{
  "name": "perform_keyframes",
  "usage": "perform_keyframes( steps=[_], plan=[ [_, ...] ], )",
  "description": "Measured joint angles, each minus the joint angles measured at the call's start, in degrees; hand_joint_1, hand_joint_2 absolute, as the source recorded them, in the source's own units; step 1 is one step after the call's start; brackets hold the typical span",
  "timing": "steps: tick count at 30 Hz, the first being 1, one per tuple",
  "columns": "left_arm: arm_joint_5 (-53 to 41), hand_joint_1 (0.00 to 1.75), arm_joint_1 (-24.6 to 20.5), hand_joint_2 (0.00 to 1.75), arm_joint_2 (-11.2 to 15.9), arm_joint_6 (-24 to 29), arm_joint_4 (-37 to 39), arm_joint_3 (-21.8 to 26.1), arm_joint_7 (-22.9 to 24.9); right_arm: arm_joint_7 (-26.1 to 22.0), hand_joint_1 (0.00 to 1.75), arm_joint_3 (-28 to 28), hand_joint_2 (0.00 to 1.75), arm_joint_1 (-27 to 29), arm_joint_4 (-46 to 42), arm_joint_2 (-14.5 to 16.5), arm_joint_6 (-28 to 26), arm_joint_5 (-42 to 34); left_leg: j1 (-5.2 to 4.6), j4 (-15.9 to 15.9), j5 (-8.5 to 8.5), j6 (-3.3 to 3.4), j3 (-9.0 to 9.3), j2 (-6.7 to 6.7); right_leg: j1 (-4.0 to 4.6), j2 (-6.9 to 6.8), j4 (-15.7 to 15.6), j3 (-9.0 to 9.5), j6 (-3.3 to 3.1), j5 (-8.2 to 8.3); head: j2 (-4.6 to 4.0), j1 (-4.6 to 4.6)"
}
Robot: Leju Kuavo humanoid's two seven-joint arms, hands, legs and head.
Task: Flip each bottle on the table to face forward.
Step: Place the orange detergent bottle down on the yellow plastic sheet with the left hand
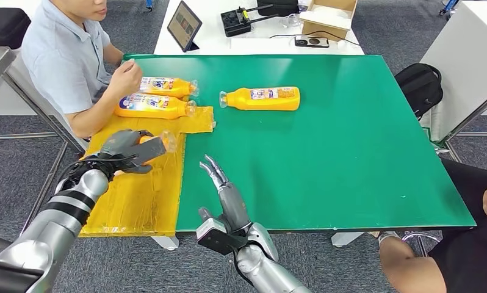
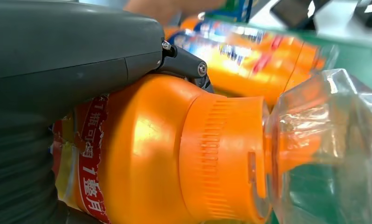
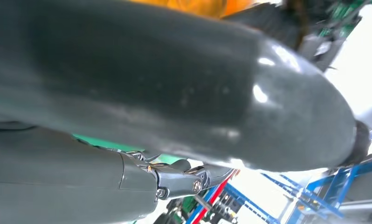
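My left hand [image 1: 126, 149] grips an orange bottle [image 1: 157, 144] over the yellow sheet [image 1: 137, 195]; its clear cap points toward the green table. Up close, the left wrist view has that bottle [image 2: 151, 154] with its ribbed orange collar and clear cap under my thumb [image 2: 72, 51]. Two more orange bottles [image 1: 166, 86] [image 1: 154, 105] lie side by side at the sheet's far end, near a person's hand. Another orange bottle [image 1: 262, 98] lies on its side on the green table [image 1: 326, 152]. My right hand [image 1: 224, 189] hovers open near the table's front edge, holding nothing.
A person [image 1: 70, 55] sits at the far left with a fist beside the two bottles. Another person's leg and arm [image 1: 454, 256] are at the right front. A white desk [image 1: 253, 27] with a tablet and boxes stands beyond the table. A black bag [image 1: 419, 85] lies right.
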Motion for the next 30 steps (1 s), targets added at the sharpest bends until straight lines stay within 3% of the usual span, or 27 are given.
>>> perform_keyframes(
  steps=[3,6,8,11,13,18,22,26,30],
  plan=[
    [-0.80,1.68,-1.29,1.75,-0.78,-0.33,4.15,-0.91,0.13,0.00,0.00,0.42,0.00,-0.01,-0.25,0.17,0.75,-0.04,0.01,0.00,0.00,0.00,0.00,0.00,0.01,0.00,0.01,0.00,0.00,0.00,0.00,0.00],
    [-1.21,1.47,-2.46,1.75,-1.73,-0.20,7.20,-1.51,-0.05,0.00,0.00,0.77,0.00,-0.06,-0.29,0.35,1.00,-0.10,0.01,0.00,0.00,0.00,0.01,0.00,0.01,0.00,0.02,0.01,0.00,0.00,0.00,-0.01],
    [-1.25,1.09,-2.92,1.75,-2.29,0.07,8.52,-1.76,-0.46,0.00,0.00,0.92,0.00,-0.10,-0.29,0.38,1.05,-0.21,0.01,0.00,0.00,0.00,0.02,-0.01,0.01,-0.01,0.03,0.02,0.00,0.00,0.00,-0.01],
    [-1.25,0.22,-3.17,1.75,-2.89,0.28,9.75,-2.03,-1.49,0.00,0.00,1.21,0.00,-0.15,-0.27,0.39,1.13,-0.44,0.00,0.00,0.01,0.00,0.03,-0.03,0.00,-0.02,0.03,0.04,0.00,0.00,0.00,-0.01],
    [-1.09,0.00,-3.15,1.75,-3.24,0.04,10.19,-2.29,-2.67,0.00,0.00,1.39,0.00,-0.18,-0.27,0.39,1.13,-0.66,0.00,0.00,0.02,0.01,0.04,-0.04,0.00,-0.02,0.03,0.07,0.00,0.00,0.00,-0.01],
    [2.26,0.00,-2.02,1.75,-4.28,-2.57,10.34,-2.62,-7.08,0.00,0.00,1.96,0.00,-0.30,-0.27,0.38,1.12,-1.66,-0.01,0.00,0.02,0.01,0.04,-0.02,-0.01,-0.02,0.03,0.08,0.00,0.00,0.00,0.01],
    [9.63,0.00,-0.18,1.75,-5.27,-8.51,9.20,-2.30,-9.92,0.00,0.00,2.63,0.00,-0.56,-0.27,0.36,0.99,-2.68,0.00,0.00,0.02,0.01,0.03,-0.03,0.00,-0.02,0.03,0.06,0.00,0.00,0.00,0.00],
    [17.83,0.00,1.30,1.75,-6.02,-13.00,6.94,-1.57,-10.75,0.00,0.00,3.35,0.00,-0.93,-0.26,0.31,0.34,-3.86,0.00,0.00,0.02,0.01,0.03,-0.02,0.00,-0.01,0.03,0.05,0.00,0.00,0.00,0.00],
    [24.05,0.00,3.08,1.75,-6.83,-13.86,4.00,-0.72,-10.11,0.00,0.00,3.92,0.00,-1.17,-0.21,0.25,-0.35,-4.54,0.00,0.00,0.02,0.01,0.03,-0.02,0.00,-0.01,0.02,0.05,0.00,0.00,0.00,-0.01]
  ],
)
